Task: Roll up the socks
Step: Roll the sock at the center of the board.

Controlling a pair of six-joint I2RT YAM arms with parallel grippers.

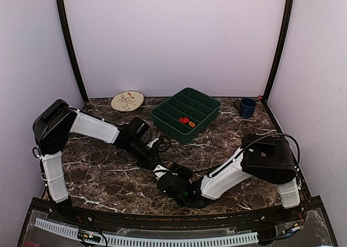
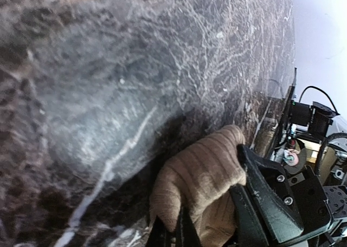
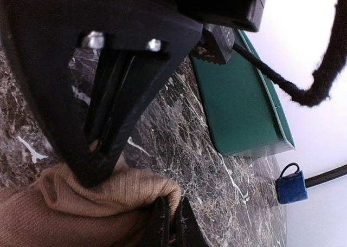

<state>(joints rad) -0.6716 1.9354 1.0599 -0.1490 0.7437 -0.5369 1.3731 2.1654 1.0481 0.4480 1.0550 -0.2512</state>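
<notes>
Progress: mid-roll on one sock, nothing finished in the working area.
- The tan sock [image 2: 198, 176] lies on the bench [image 1: 103, 176] near its front edge, about midway between the two arm bases. It is bunched into a loose, ribbed hump, not a tight bundle.
- The top view hides the sock under the two wrists.
- A red-and-orange bundle [image 1: 187, 121] sits in one compartment of the green tray [image 1: 162, 118]. It may be the patterned sock, rolled and stowed, but it is too small to be sure.
- No patterned sock shows flat on the bench.
- Judgement: about half done at best. The tan roll needs tightening and closing.

Pose:
- Both arms reach inward and low, and the wrists almost meet over the sock.
- The left arm comes in from the far left with its elbow raised. The left claw [image 2: 173, 233] is nearly closed, its tips at the sock's near edge, seemingly pinching fabric.
- The right arm sweeps in from the right and lies low along the bench. The right claw [image 3: 92, 174] points mostly sideways, its fingers meet at the tip, and it bites into a fold on top of the hump.

Also present, well apart at the back: a leaf-pattern plate [image 1: 127, 101] and a blue mug [image 1: 246, 107].
</notes>
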